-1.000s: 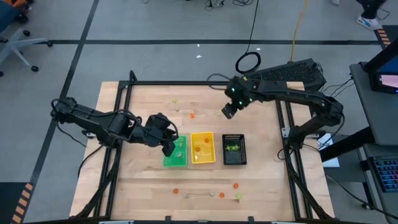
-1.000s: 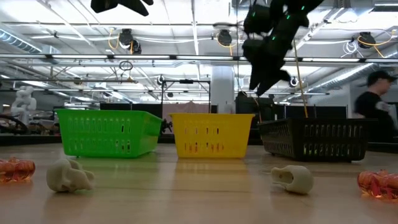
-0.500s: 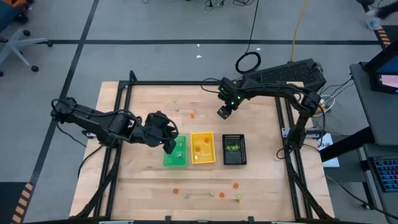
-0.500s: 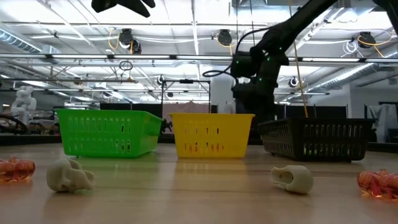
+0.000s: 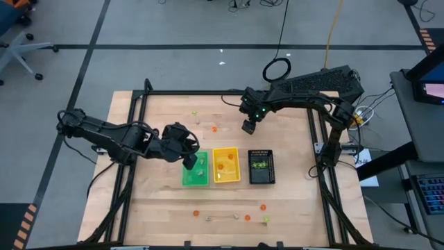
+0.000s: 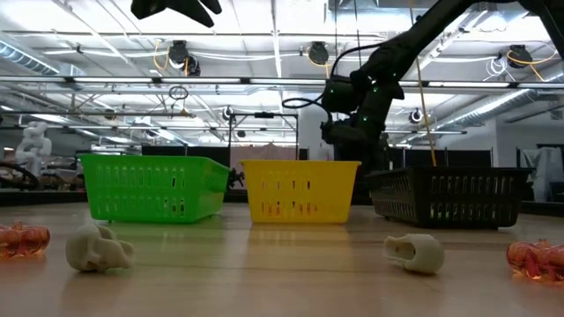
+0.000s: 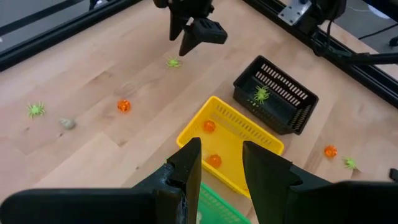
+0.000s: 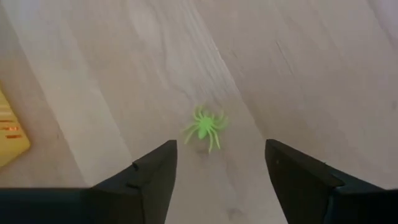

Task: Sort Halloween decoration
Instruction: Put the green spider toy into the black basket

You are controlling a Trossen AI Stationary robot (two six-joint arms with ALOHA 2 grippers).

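The decorations are tiny trinkets. A yellow-green spider [image 8: 205,127] lies on the bare wood; my right gripper [image 8: 217,168] is open and hovers just above it, one finger on each side, touching nothing. From overhead that gripper [image 5: 248,127] stands far of the yellow tray [image 5: 226,165]. My left gripper [image 7: 221,165] is open and empty above the green tray [image 5: 195,169]. Orange pieces [image 7: 209,126] lie in the yellow tray, and a green spider [image 7: 261,94] in the black tray [image 5: 261,167].
More trinkets lie loose: an orange one [image 5: 214,128] and a green one [image 5: 194,113] on the far side, orange [image 5: 263,206], green [image 5: 266,219] and whitish skulls [image 6: 414,253] near the near edge. The three trays stand in a row mid-table. A black frame borders the table.
My right gripper has come down from high above the table and moved a little toward the table's left edge, ending low over the green spider beyond the yellow tray.
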